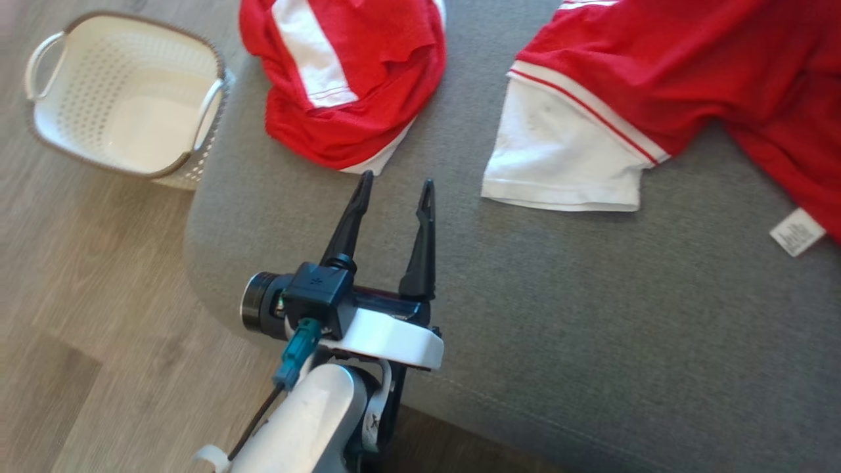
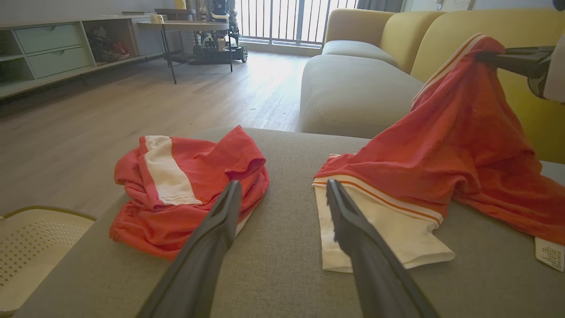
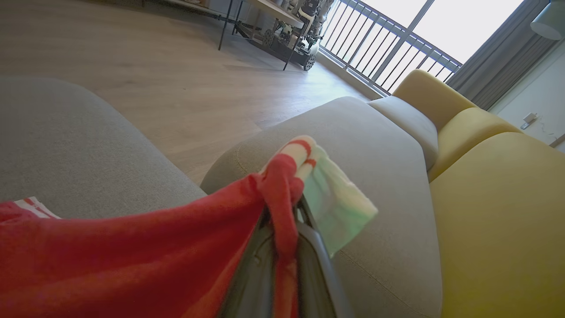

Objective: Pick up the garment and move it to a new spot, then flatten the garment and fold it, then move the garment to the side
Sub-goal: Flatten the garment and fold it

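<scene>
Looking down from the head view first: the left gripper [image 1: 396, 180] hovers over the grey ottoman [image 1: 591, 328] with its fingers spread wide and nothing between them; the red-and-white garment [image 1: 690, 72] lies off to its right, white hem toward the gripper and a care label [image 1: 796, 231] poking out at the far edge; a second, crumpled red garment [image 1: 341, 79] sits beside it near the ottoman's corner, and a white laundry basket [image 1: 98, 79] is on the floor past that.

Left wrist view: one corner of the garment is hoisted up by the right gripper [image 2: 481, 56], while the rest drapes down and rests on the ottoman.

Right wrist view: the right fingers are clamped on a small bunch of red fabric with a bit of striped trim poking out past the tips.

What worries me: that's a thin pinch near an edge, so I'd guess the hanging weight could pull it free on a quick lift; the trailing part might also drag across the ottoman and catch the crumpled garment.
</scene>
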Motion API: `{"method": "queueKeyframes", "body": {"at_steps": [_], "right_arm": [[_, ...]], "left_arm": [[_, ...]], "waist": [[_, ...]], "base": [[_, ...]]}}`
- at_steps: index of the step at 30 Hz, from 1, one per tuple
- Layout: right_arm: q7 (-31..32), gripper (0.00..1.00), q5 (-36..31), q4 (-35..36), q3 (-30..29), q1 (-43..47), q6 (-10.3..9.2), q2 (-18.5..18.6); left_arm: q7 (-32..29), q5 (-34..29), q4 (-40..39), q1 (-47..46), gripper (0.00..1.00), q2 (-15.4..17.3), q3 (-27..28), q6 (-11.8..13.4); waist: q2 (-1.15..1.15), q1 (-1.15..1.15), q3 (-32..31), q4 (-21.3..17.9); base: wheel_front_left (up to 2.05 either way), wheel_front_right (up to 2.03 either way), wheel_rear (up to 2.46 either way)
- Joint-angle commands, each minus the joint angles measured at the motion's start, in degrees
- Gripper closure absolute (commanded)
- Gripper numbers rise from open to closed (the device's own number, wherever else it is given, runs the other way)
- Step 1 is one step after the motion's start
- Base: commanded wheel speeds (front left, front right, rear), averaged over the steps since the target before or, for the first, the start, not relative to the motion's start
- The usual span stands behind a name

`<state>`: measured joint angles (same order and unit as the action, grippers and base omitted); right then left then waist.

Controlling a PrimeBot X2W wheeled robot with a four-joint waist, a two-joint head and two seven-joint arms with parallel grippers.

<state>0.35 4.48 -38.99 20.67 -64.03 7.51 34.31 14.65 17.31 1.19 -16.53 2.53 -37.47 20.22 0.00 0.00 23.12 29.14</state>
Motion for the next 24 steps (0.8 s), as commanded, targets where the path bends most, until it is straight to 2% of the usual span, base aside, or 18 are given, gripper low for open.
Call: {"method": "queueKeyframes", "body": {"at_steps": [1,7,13,18,24], "right_arm": [[-1.29,0.00,-1.38,-0.96,0.48,-1.95,-0.02,-0.31],[-5.12,0.00,-1.35,-6.37,0.87,-2.09,-0.02,-3.13],[-8.50,0.00,0.76,-8.18,1.48,1.02,-0.02,-6.70],[-11.89,0.00,3.24,-5.29,-1.30,5.27,-0.02,-8.08],[-14.30,0.00,4.37,3.02,-7.86,15.73,-0.02,-11.98]], "left_arm": [[0.35,0.25,-2.07,-1.20,0.00,0.35,1.10,0.53],[0.35,-0.09,-1.71,-1.04,0.00,0.35,1.15,1.21],[0.35,-1.97,-1.00,-1.66,0.00,0.35,2.61,0.67],[0.35,-3.37,-0.58,-2.23,0.00,0.35,3.86,-0.02],[0.35,-5.23,0.61,-1.24,0.00,0.35,6.47,-1.16]], "waist": [[0.00,0.00,0.93,1.31],[0.00,0.00,0.51,0.33],[0.00,0.00,-1.33,-4.94],[0.00,0.00,-3.66,-10.20],[0.00,0.00,-7.31,-16.58]], "base": [[0.00,0.00,0.00],[0.00,0.00,0.00],[0.00,0.00,0.00],[0.00,0.00,0.00],[0.00,0.00,0.00]]}}
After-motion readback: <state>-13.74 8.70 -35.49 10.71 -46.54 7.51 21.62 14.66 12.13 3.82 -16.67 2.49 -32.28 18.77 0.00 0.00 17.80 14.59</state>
